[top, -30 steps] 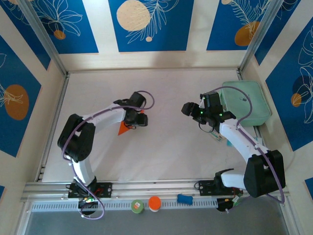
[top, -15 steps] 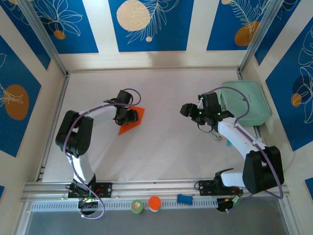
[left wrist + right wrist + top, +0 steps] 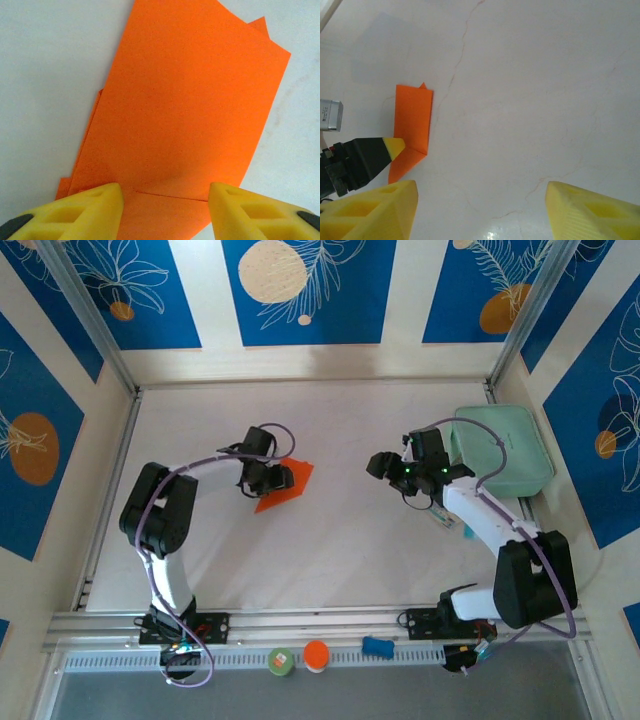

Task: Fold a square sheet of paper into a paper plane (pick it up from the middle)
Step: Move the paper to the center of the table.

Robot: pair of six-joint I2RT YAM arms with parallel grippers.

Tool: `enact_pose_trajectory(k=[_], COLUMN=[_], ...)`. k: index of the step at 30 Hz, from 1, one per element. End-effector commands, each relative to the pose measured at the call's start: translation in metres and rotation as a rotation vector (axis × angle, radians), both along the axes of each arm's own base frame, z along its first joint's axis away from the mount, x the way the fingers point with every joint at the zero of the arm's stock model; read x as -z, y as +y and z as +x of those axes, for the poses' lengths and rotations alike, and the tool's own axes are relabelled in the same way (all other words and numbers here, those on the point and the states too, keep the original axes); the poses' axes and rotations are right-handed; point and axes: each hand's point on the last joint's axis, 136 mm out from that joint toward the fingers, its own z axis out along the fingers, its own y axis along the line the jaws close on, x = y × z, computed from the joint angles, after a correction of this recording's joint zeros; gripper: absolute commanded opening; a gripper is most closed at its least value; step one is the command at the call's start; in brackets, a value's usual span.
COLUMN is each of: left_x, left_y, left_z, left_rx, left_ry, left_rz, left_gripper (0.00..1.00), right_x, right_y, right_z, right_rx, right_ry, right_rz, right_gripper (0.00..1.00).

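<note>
Part-folded orange paper plane (image 3: 293, 480) centre left, long axis lower left to upper right. Left gripper (image 3: 268, 480), jaws half apart, over its left end; right gripper (image 3: 380, 464), wide and empty, well apart.

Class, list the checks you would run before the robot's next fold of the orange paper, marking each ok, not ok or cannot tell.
1. Paper lying on the table: ok.
2. Left gripper jaws apart over paper's near edge: ok.
3. Right gripper open, empty, away from paper: ok.
4. Folded layers lined up: not ok, lower edges peek out.
5. Left fingers pressing the paper: cannot tell.
</note>
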Motion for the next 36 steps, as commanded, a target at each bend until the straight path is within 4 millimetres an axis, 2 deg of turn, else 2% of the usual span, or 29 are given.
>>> enact_pose_trajectory(k=[1, 3, 8, 15, 18, 24, 31, 36], left_x=[0.012, 0.012, 0.012, -0.026, -0.037, -0.037, -0.027, -0.010], left_y=[-0.028, -0.043, -0.073, -0.086, -0.085, -0.074, -0.054, -0.050], left_z=[-0.038, -0.046, -0.060, -0.056, -0.058, -0.069, -0.083, -0.084], left_rx=[0.066, 0.060, 0.032, 0.027, 0.035, 0.036, 0.033, 0.022], left_ry=[0.105, 0.128, 0.184, 0.124, 0.110, 0.120, 0.133, 0.153], left_rz=[-0.053, -0.079, -0.149, -0.239, -0.256, -0.232, -0.149, -0.108], left_gripper=[0.49, 0.49, 0.47, 0.42, 0.37, 0.29, 0.24, 0.21], right_x=[-0.002, 0.006, 0.026, 0.064, 0.071, 0.084, 0.104, 0.109], right_y=[0.017, 0.021, 0.051, 0.090, 0.101, 0.112, 0.113, 0.115], right_z=[0.000, -0.004, -0.017, -0.028, -0.024, -0.013, -0.011, -0.010], right_rx=[-0.009, 0.012, -0.015, -0.079, -0.116, -0.163, -0.200, -0.217], right_ry=[0.036, 0.079, 0.184, 0.312, 0.331, 0.353, 0.392, 0.406], right_rz=[0.061, 0.065, 0.078, 0.087, 0.094, 0.051, 0.001, 0.000], right_gripper=[0.65, 0.63, 0.56, 0.38, 0.30, 0.22, 0.23, 0.23])
